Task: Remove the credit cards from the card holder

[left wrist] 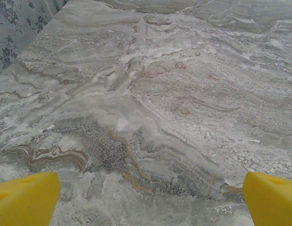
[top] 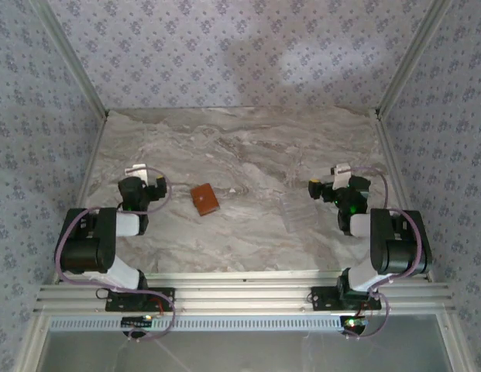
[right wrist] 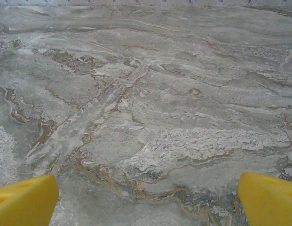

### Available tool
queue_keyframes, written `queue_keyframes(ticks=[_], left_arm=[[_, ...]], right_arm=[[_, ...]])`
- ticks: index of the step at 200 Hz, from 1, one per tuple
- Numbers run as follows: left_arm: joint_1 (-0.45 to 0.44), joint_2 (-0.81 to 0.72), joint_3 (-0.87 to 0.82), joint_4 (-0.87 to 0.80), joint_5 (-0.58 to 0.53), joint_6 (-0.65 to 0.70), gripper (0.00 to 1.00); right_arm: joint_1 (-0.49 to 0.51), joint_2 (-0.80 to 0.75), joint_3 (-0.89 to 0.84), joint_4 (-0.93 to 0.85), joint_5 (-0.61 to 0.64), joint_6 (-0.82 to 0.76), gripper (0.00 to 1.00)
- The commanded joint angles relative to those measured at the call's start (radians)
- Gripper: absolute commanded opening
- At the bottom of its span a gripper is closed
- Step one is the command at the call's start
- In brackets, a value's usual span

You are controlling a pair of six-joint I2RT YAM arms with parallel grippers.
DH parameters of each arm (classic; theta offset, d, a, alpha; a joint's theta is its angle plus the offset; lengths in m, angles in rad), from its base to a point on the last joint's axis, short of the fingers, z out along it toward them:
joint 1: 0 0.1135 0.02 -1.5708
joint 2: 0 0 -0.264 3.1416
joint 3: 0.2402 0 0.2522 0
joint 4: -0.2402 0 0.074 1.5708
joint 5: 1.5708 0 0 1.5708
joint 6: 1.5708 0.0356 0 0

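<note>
The tan-brown card holder (top: 204, 198) lies on the marble table (top: 248, 147) between the left gripper (left wrist: 150, 200) and right gripper (right wrist: 148, 200), both spread wide, empty.

Grey-veined marble worktop (top: 248, 147), small tan-brown card holder (top: 204, 198) flat on it, left of centre.

The card holder (top: 204, 199) lies on the table (top: 248, 139) between the left claw (top: 144, 180) and right claw (top: 331, 183) (nearer the left).

From six o'clock, high up, one camera overlooks the grey marbled tabletop (top: 248, 147); both wrist cameras face twelve o'clock, close above it.
</note>
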Motion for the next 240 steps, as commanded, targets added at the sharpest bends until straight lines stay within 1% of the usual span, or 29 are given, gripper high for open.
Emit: queue_keyframes(ticks=[1,135,154,199,211,225,240], left_arm=[[0.006,-0.006,0.024,0.01,0.017,0.002,1.0],[0.006,-0.006,0.024,0.01,0.019,0.003,1.0],[0.006,-0.006,0.024,0.01,0.019,0.001,1.0],[0.006,-0.007,0.024,0.009,0.02,0.001,1.0],[0.006,-0.008,0.02,0.016,0.012,0.003,1.0],[0.001,-0.039,0.047,-0.052,-0.04,-0.01,1.0],[-0.004,-0.097,0.103,-0.206,-0.125,-0.037,1.0]], right_arm=[[-0.008,0.001,0.001,0.02,-0.015,-0.014,1.0],[-0.013,0.001,0.002,0.018,-0.018,-0.006,1.0],[-0.019,0.006,0.008,0.015,0.031,0.018,1.0],[-0.011,0.005,0.008,0.013,0.046,0.017,1.0],[0.002,-0.002,0.012,0.002,0.09,0.019,1.0],[0.016,-0.016,0.025,-0.034,0.121,0.01,1.0],[0.028,-0.049,0.044,-0.098,0.116,-0.008,1.0]])
